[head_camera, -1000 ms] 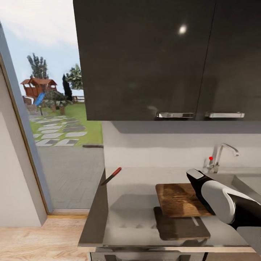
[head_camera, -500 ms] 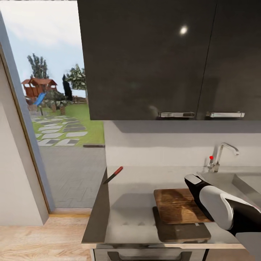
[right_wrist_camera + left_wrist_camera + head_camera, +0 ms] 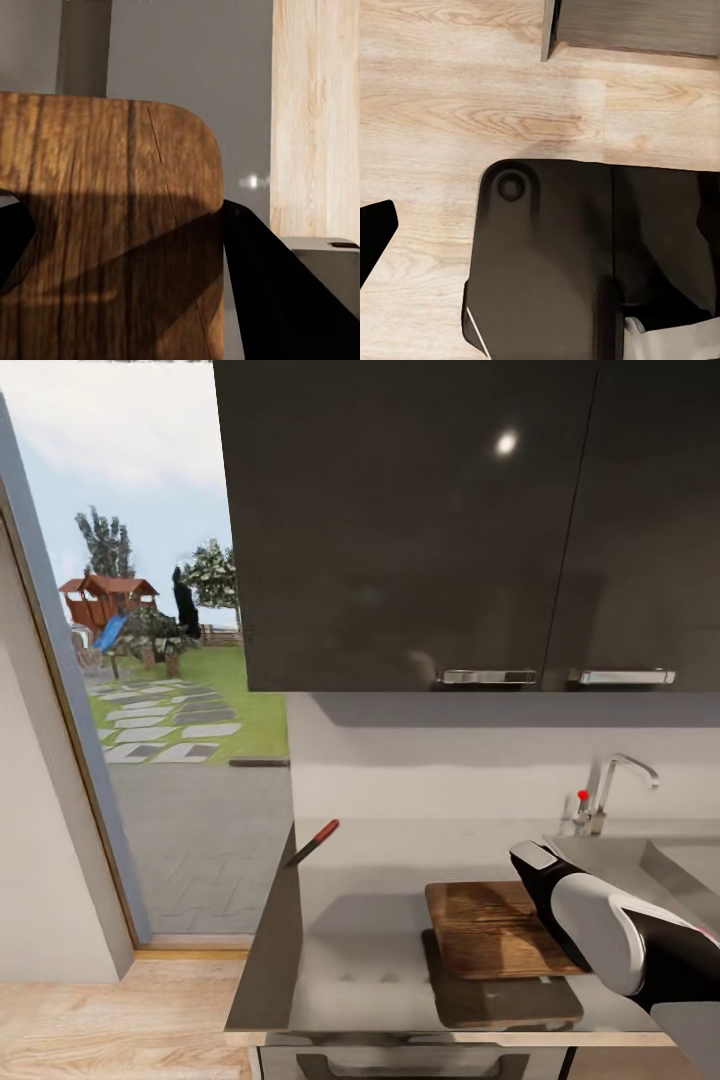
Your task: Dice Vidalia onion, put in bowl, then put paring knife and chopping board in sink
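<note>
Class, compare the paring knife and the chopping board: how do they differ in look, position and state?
The paring knife is slim and red-handled; the chopping board is broad brown wood. The knife lies free at the countertop's left edge; the board is raised above its shadow, between the right gripper's fingers.

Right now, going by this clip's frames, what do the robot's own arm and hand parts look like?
In the head view the right arm is a rounded glossy shell: white over its middle, black at both ends, with a small pale grey patch at its tip. In the right wrist view the right hand's fingers are plain black tapering blades. No cables or markings show.
</note>
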Available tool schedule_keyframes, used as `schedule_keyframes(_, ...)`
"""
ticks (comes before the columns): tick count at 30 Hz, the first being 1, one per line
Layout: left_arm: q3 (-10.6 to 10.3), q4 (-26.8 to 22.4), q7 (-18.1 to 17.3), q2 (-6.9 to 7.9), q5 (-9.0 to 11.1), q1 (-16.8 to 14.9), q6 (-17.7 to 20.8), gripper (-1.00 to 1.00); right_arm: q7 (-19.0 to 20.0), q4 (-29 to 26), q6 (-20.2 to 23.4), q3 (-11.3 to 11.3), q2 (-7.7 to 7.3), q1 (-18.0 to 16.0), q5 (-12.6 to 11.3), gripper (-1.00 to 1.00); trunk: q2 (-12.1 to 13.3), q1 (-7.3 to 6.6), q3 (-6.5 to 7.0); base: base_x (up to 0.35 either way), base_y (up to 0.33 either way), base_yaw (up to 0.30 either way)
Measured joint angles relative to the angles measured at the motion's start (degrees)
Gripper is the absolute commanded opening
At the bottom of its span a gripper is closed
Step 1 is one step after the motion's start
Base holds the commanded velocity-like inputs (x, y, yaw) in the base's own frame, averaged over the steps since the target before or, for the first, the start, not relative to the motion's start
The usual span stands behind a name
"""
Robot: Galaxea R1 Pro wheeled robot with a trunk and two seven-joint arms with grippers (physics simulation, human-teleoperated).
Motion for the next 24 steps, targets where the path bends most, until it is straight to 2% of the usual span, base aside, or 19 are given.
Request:
schedule_keyframes(7,0.0,0.0,0.1,0.0,0.0,0.0,0.0,1.0,0.0,0.0,0.0,-0.1,-0.12,0.0,0.0,-1.0,0.0,0.0,0.0,0.082,-0.061,0.0)
schedule_keyframes(24,0.0,0.0,0.1,0.0,0.1,0.0,0.0,1.0,0.0,0.0,0.0,0.0,-0.03,0.0,0.0,-1.0,0.0,0.0,0.0,0.004,-0.003,0.0)
